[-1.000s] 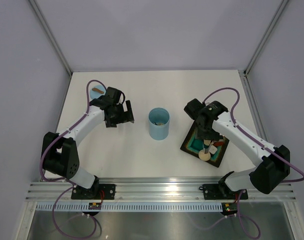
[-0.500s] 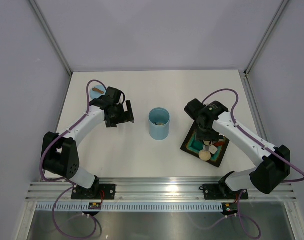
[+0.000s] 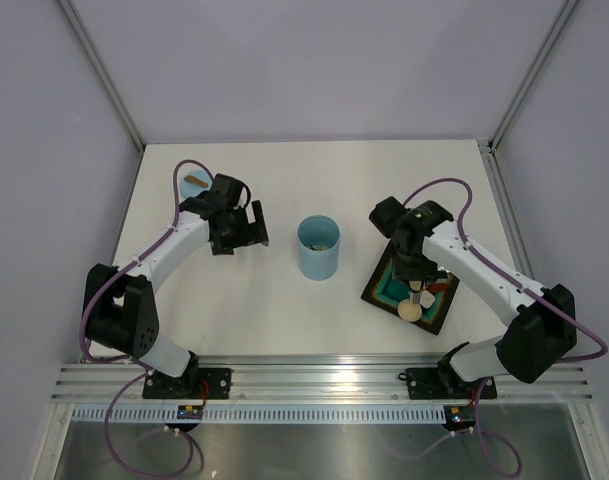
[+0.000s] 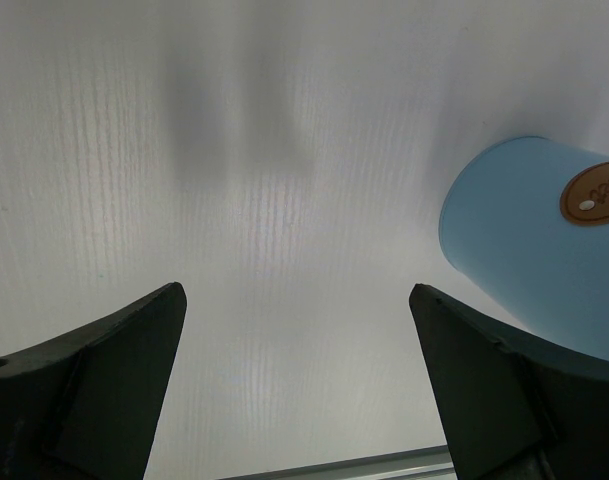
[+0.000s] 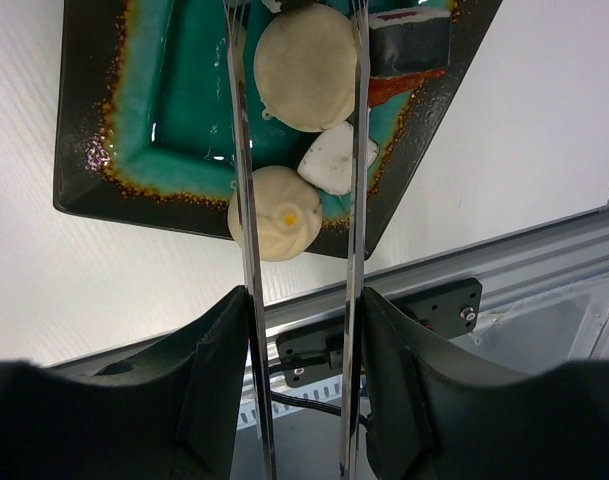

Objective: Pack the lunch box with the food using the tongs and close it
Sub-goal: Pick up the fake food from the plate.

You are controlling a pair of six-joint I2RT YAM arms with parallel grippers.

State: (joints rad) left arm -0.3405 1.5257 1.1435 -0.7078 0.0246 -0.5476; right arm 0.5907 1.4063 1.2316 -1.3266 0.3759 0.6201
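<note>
At the far left of the desk (image 3: 284,310) lies a small flat blue disc (image 3: 192,184) with a brown tab; just beside it the left pincer (image 3: 252,228) hangs over the bare surface, its jaws spread as wide as they go and with nothing between them; in the left wrist view the lunch box shows next to one finger, outside the gap, and not touching it. Near the middle of the desk stands the lunch box (image 3: 318,248), upright and uncovered, with one beige piece visible inside; it is clear of both pincers. To the right lies the dark square plate (image 3: 384,290) with a teal centre, and the right pincer (image 3: 416,265) is directly above it, pointing down. In the right wrist view this pincer (image 5: 304,380) is partly closed and grips the tongs (image 5: 246,200), whose two thin silver arms run out from between its fingers over the plate (image 5: 94,100); the arms stand on either side of a round beige bun (image 5: 306,65), close to its edges; whether they touch it I cannot tell. A second bun (image 5: 274,227) lies at the near edge of the plate, partly under the left arm of the tongs; a white cube (image 5: 334,160) lies between the two buns, and a red piece (image 5: 399,88) and a dark piece (image 5: 409,35) lie just outside the right arm.
</note>
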